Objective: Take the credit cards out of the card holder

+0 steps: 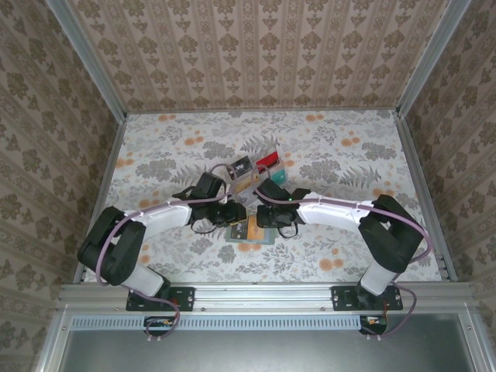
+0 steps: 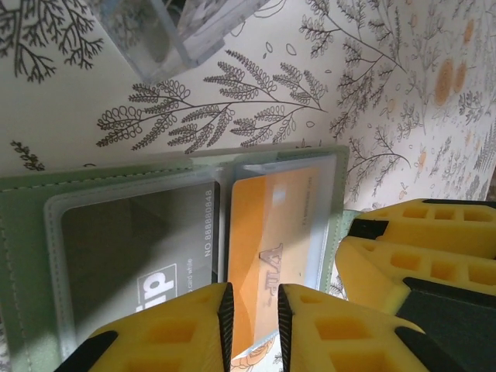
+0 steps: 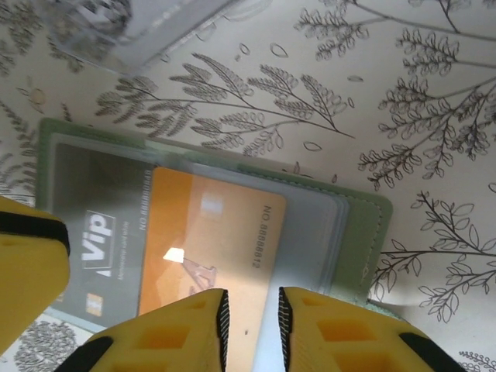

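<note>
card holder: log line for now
card holder open on table | grey card, orange card inside | left hand, right hand narrow at orange card

Counted one card holder with two cards tucked inside: one grey card, one orange card. Counted two tools too: one left tool, one right tool.

Table: white cloth, grey leaf print, orange blooms. Behind table, back wall: beige damask wallpaper. Same paper on left wall and right wall flanking table. Aluminium posts rise from table's far corners. Metal rail along table's near edge. Light soft, even.
</note>
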Motion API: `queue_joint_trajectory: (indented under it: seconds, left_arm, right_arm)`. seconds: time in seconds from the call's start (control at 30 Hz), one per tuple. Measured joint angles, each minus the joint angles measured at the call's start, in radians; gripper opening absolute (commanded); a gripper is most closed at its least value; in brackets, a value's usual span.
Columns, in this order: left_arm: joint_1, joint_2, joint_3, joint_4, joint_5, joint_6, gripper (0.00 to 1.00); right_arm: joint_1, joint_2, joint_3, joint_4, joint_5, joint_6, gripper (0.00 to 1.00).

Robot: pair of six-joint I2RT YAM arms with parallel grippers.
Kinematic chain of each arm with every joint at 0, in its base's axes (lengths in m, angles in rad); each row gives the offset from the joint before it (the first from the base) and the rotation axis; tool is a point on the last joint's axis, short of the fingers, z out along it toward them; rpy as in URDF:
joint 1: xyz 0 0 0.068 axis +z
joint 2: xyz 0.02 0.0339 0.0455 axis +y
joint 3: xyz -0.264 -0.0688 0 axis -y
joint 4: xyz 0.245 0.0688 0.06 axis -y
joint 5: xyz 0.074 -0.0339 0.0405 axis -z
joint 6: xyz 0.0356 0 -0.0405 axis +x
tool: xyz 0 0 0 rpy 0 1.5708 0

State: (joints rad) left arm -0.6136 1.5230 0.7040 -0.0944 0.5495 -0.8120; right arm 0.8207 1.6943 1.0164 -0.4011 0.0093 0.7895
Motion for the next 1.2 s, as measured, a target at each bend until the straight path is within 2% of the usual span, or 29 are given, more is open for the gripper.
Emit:
queue_joint_trajectory:
  seconds: [0.67, 1.2]
  left_arm:
    - [-0.02, 0.103, 0.0, 0.051, 0.046, 0.0, 0.25]
    - [-0.019, 0.111, -0.039, 0.187, 0.113, -0.068, 0.14]
  right_arm:
    - [0.0, 0.072, 0.034, -0.037, -0.025, 0.0, 0.24]
    - [0.0, 0.093, 0.061, -0.056, -0.026, 0.0, 0.24]
